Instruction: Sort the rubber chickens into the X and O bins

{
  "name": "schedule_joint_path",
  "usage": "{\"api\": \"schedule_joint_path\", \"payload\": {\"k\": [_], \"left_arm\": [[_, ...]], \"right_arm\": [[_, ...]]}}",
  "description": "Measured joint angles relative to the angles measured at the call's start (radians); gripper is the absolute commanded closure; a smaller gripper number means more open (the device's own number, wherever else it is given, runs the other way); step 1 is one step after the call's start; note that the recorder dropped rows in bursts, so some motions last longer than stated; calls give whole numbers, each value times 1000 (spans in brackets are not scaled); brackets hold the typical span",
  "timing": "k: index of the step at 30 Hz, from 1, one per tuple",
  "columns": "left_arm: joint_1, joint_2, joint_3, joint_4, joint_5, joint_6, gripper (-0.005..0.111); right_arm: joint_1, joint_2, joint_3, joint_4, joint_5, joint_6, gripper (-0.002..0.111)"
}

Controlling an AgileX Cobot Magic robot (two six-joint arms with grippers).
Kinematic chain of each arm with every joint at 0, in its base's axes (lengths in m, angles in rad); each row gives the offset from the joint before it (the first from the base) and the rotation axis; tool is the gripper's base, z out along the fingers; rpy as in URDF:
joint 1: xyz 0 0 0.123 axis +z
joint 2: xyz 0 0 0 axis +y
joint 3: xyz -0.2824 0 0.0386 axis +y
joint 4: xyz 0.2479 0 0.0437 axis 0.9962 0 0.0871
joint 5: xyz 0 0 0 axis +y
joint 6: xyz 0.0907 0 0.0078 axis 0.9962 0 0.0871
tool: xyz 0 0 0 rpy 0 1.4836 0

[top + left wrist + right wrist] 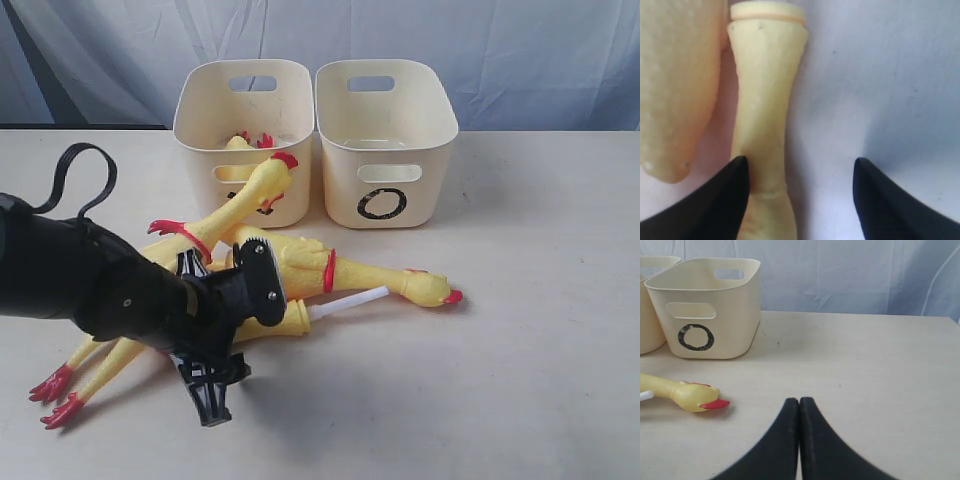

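Two cream bins stand side by side at the back. The right one (385, 150) bears a black O (696, 337). The left bin (200, 115) has its mark covered by the head of a rubber chicken (268, 180) leaning on it, and red feet (256, 138) show inside it. A second whole chicken (360, 275) lies in the pile, and its head (692, 396) is in the right wrist view. My left gripper (800, 167) is open low over the neck piece (765, 100) with the white tube (348, 302). That piece lies between the fingers, against one fingertip (737, 172). My right gripper (799, 404) is shut and holds nothing.
The left arm (90, 280) covers part of the pile. Red chicken feet (55, 395) stick out toward the front left. Bare tabletop (865, 370) stretches ahead of the right gripper. A pale curtain hangs behind the bins.
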Motion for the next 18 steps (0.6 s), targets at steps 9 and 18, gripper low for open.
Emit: {"api": "schedule_joint_path", "payload": {"k": [9,18], "left_arm": [[0,6,-19,227,56,-222,49],[0,6,-21,195,60,-244,49]], "right_arm": [[0,0,0,0,0,0,109],[0,0,0,0,0,0,109]]}}
